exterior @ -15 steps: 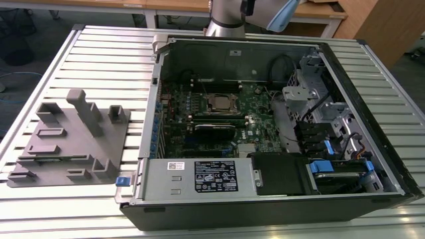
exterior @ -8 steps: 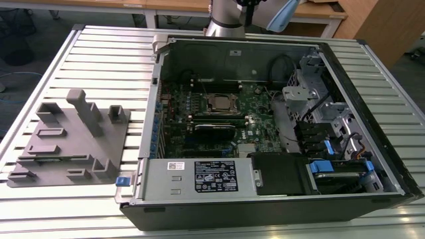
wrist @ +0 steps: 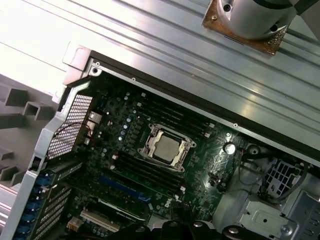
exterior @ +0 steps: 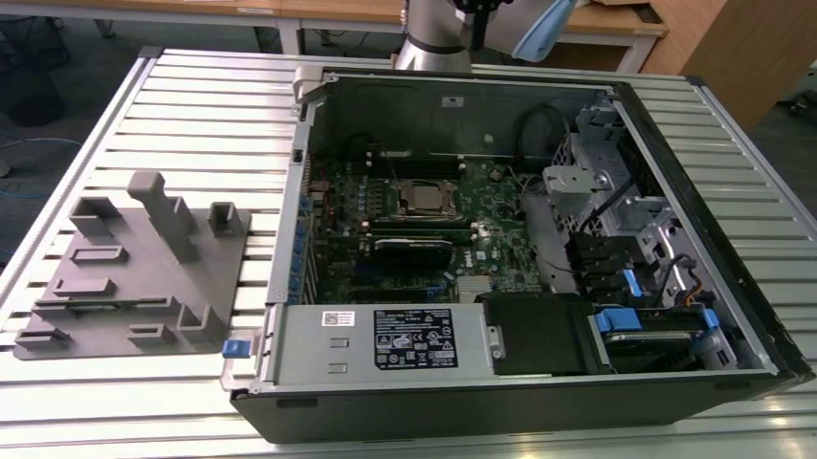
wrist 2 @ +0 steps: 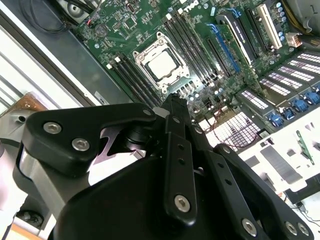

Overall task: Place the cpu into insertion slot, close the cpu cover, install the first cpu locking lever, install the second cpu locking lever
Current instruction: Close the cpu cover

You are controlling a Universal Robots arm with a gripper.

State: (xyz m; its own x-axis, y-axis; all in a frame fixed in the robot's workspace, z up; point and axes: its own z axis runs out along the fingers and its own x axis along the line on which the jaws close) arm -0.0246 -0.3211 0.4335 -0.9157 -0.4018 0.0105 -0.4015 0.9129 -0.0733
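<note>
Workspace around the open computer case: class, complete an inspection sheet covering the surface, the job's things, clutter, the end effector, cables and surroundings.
Surface: slatted metal table carrying the open computer case.
Job's things: cpu seated in the insertion slot; cpu cover lying flat around it.
Clutter: grey fixture block on the table, at the exterior view's left.
End effector: above the motherboard, apart from the insertion slot.
Cables: black loop inside the case.
Surroundings: wooden desks beyond the table.

The exterior view's upper edge cuts off the arm (exterior: pixel 431 43). In the second wrist view the gripper (wrist 2: pixel 172 102) hides much of the green circuit board (wrist 2: pixel 145 20).
</note>
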